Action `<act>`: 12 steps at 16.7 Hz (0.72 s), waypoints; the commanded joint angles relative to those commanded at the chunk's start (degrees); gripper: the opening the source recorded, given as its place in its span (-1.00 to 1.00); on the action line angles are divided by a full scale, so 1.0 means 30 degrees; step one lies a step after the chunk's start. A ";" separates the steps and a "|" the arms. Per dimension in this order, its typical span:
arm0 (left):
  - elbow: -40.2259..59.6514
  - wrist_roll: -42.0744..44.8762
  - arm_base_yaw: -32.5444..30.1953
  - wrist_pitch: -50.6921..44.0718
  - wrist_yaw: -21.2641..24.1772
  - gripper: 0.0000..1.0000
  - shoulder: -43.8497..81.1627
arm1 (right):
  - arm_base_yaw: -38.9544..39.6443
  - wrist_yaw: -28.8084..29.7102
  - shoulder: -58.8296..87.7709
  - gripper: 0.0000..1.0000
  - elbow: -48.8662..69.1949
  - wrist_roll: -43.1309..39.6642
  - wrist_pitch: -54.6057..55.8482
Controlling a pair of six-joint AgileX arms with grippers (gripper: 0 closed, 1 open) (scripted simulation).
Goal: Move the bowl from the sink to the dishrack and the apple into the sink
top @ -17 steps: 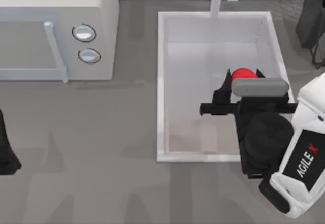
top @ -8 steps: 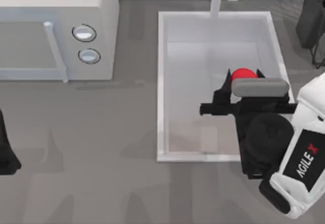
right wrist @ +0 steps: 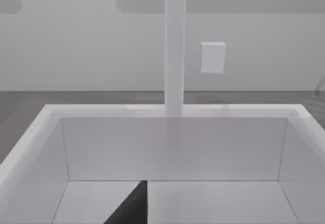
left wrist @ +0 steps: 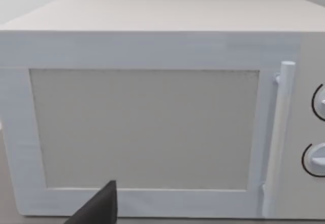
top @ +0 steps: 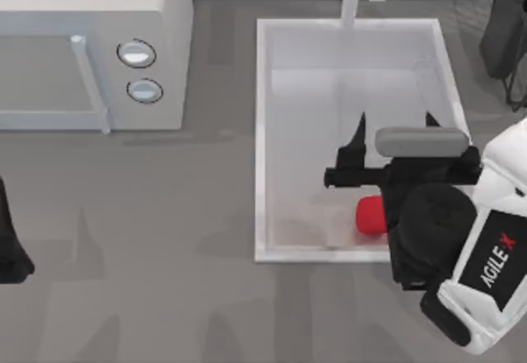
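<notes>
**Apple released into the sink**

The right gripper (top: 394, 126) hangs over the middle of the sink (top: 262, 132), toward its right wall, with its two dark fingertips (top: 359, 126) spread wide and nothing between them. Half a second ago the apple (top: 370, 215) sat pinched between those tips; now it lies on the basin floor near the sink's front rim, partly hidden under the right arm's dark wrist. So the apple part of the task looks done.

No bowl is in the basin, and the right wrist view shows the far wall of the sink (right wrist: 172, 148) and the faucet post (right wrist: 174, 46) with a bare floor. The dishrack (top: 504, 25) stands at the tabletop's back right corner.

The left arm (top: 10, 239) stays parked at the tabletop's left edge, facing the microwave (left wrist: 152, 117); I cannot tell how its jaws stand.
</notes>
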 joint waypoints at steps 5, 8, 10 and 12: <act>0.0000 0.0000 0.0000 0.0000 0.0000 1.00 0.0000 | 0.0000 0.0000 0.0000 1.00 0.0000 0.0000 0.0000; 0.0000 0.0000 0.0000 0.0000 0.0000 1.00 0.0000 | 0.0001 0.0000 -0.0006 1.00 0.0014 0.0001 -0.0004; 0.0000 0.0000 0.0000 0.0000 0.0000 1.00 0.0000 | -0.0080 -0.0039 -0.0187 1.00 -0.0028 0.0042 -0.0167; 0.0000 0.0000 0.0000 0.0000 0.0000 1.00 0.0000 | -0.0499 -0.0225 -0.1131 1.00 -0.0259 0.0228 -0.1015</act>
